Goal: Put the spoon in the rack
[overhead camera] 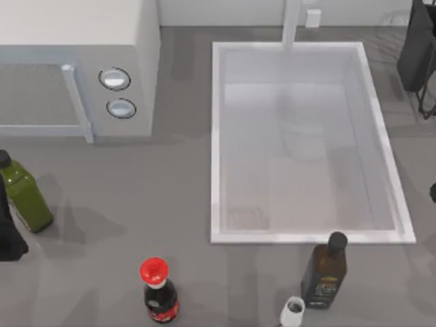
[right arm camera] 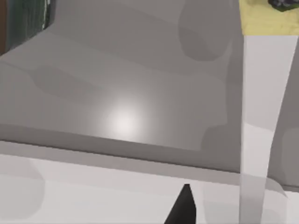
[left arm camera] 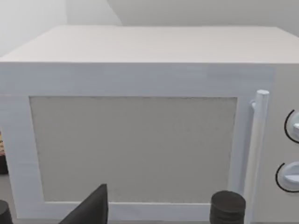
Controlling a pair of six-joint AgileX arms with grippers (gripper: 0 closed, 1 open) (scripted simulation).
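Rack (overhead camera: 417, 51): black frame with a dark panel, at the far right corner of the table, partly cut off by the top view's edge, just right of the sink.
Spoon: I cannot tell where it lies; none of the slim pieces on the table can be made out as one.
Sink (overhead camera: 216, 143): white rectangular basin, right of centre, with a pale upright faucet (overhead camera: 291, 24) at its far rim.
Microwave (overhead camera: 82, 68): white box at the far left, door handle and two round dials facing the near side; its front also faces the left wrist camera (left arm camera: 135, 149).
Green bottle (overhead camera: 24, 194): upright near the left edge, in front of the microwave.
Red-capped bottle (overhead camera: 160, 289): dark body, upright at the near edge, left of centre.
Dark bottle (overhead camera: 325, 269): black cap, upright just in front of the sink's near rim.
White cup (overhead camera: 293, 312): small, just beside the dark bottle, at the near edge.
Left arm: dark shape at the left edge of the top view (overhead camera: 8, 231), beside the green bottle; whether its fingers are open or closed, cannot tell.
Right arm: a dark sliver at the right edge of the top view (overhead camera: 432, 193); state of its fingers, cannot tell.
Table (overhead camera: 136, 225): plain grey top.
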